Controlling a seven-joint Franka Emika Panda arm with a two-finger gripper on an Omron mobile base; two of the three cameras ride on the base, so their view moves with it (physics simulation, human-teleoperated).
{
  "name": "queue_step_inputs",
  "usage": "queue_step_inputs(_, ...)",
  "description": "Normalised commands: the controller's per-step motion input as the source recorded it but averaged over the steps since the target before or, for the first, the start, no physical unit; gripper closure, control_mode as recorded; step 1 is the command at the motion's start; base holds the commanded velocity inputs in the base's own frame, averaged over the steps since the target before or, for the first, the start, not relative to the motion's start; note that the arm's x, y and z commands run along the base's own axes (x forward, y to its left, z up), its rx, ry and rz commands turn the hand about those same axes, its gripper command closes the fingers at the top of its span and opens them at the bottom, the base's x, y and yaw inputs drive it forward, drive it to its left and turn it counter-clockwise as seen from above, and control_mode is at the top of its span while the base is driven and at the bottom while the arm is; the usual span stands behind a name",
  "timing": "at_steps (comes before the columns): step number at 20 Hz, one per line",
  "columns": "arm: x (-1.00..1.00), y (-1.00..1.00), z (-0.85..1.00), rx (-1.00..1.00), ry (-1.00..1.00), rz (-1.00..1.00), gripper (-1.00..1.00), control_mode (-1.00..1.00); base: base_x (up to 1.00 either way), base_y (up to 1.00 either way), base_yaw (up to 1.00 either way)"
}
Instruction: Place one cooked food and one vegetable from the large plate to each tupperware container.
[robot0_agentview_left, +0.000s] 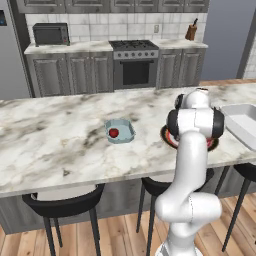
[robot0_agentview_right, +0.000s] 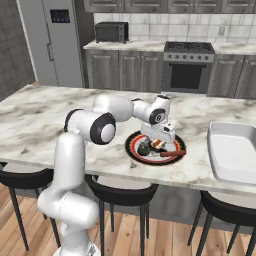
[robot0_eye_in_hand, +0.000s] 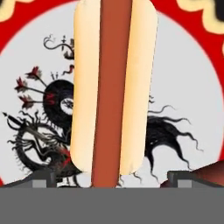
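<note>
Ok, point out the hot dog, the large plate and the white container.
hot dog (robot0_eye_in_hand: 114, 87), hand view, on the sausage.
large plate (robot0_agentview_right: 131, 145), right base view, on its left rim.
white container (robot0_agentview_right: 235, 152), right base view, on its bare floor.

hot dog (robot0_eye_in_hand: 114, 87) between open gripper (robot0_eye_in_hand: 113, 177) fingertips, plate (robot0_eye_in_hand: 183, 87) beneath

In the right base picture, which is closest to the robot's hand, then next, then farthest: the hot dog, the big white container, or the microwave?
1. Hot dog: on the large plate, right under the gripper.
2. White container: on the counter, off to the right.
3. Microwave: far back on the rear counter.
</note>
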Motion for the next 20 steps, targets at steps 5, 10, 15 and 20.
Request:
queue_step_inputs(5,0.25,-0.05,-0.25,0.00,0.00,0.00,-1.00,-1.00,0.00,0.00,0.00)
queue_step_inputs(10,0.18,-0.01,-0.37,0.00,0.00,0.00,1.00,-1.00,0.00,0.00,0.00)
queue_step_inputs(15,0.00,0.00,-0.22,0.00,0.00,0.00,1.00,-1.00,0.00,0.00,0.00)
queue_step_inputs(20,-0.37,0.15,0.49,0.00,-0.03,0.04,1.00,-1.00,0.00,0.00,0.00)
